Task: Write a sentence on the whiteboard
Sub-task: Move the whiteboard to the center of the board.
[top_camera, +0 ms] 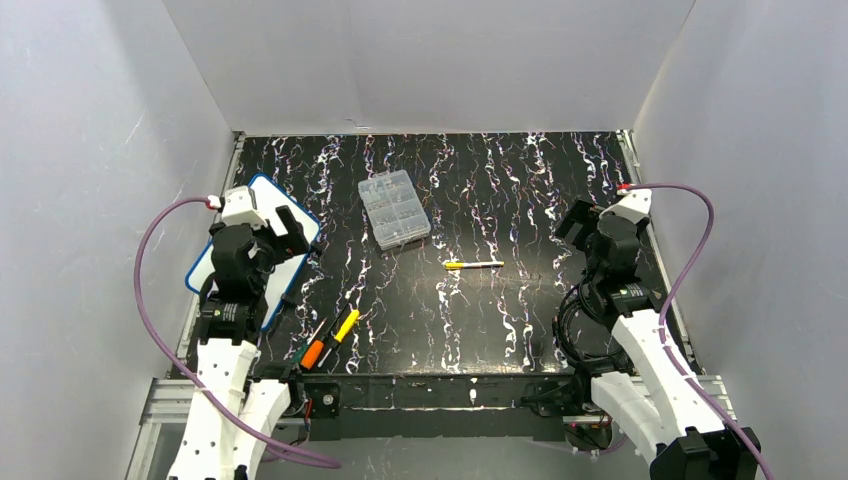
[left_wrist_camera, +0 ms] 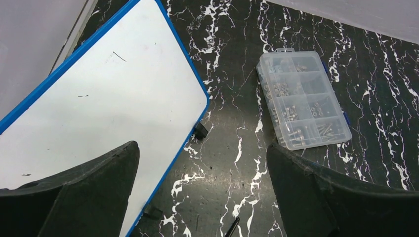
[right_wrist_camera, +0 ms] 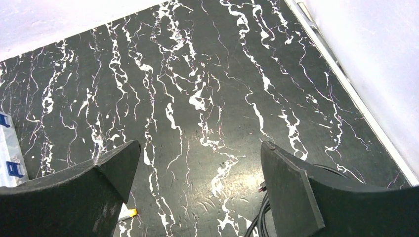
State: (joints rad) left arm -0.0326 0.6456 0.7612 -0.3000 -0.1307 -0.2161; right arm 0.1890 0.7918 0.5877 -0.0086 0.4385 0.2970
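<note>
Left gripper (left_wrist_camera: 201, 148) looms closest on my left wrist feed, spread wide and empty, above the whiteboard (left_wrist_camera: 113, 94), which lies left of the clear compartment box (left_wrist_camera: 302, 98), faint dark specks on its face. My right wrist feed shows the right gripper (right_wrist_camera: 200, 148) gaping, empty, over marbled tabletop (right_wrist_camera: 197, 74) right of the box. From above, a yellow marker (top_camera: 474, 265) lies right of the box.

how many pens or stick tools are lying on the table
3 for sure: yellow pen mid-table, right of the clear box; yellow-handled tool and orange-handled tool together by the left arm. A thin dark one may lie beside them.
</note>
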